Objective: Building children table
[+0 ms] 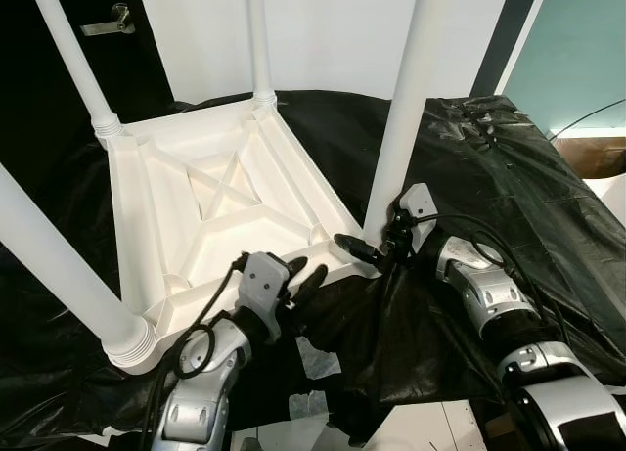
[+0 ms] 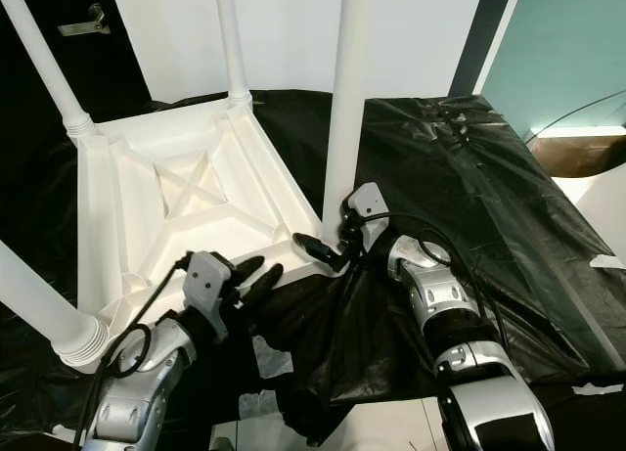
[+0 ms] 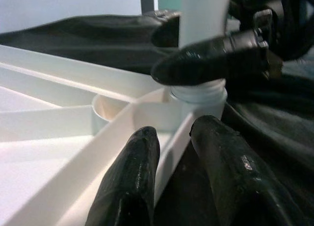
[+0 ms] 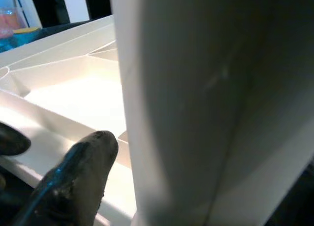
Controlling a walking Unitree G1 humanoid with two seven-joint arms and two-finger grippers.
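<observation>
**Seating the near-right leg of the upturned children's table**

The white plastic children's table point(image 1: 225, 202) lies upside down across the centre and left of the head view, on a counter covered in black plastic sheeting point(image 1: 509, 177). Its ribbed underside faces up, with an X-brace in the middle. Four white legs rise from its corners: one at upper left, one at top centre, one in the lower left foreground, and the near-right leg point(image 1: 401, 118) standing up through the centre of the frame.

The right hand point(image 1: 377, 248) works at the foot of that near-right leg, its black fingers spread either side of the collar where leg meets corner socket; one finger lies across the leg's base in the left wrist view. The left hand point(image 1: 293, 287) sits at lower centre with its fingers parted, straddling the table's near rim but not yet steadying the frame.

To do this step well, I judge the leg should be kept upright over its socket and turned or pressed home without tilting, while the left hand stops the light frame sliding on the slick sheeting. A crooked start would likely jam the collar.

Scraps of white tape point(image 1: 318, 358) lie on the sheeting at lower centre. No brand, label or writing can be read anywhere.
</observation>
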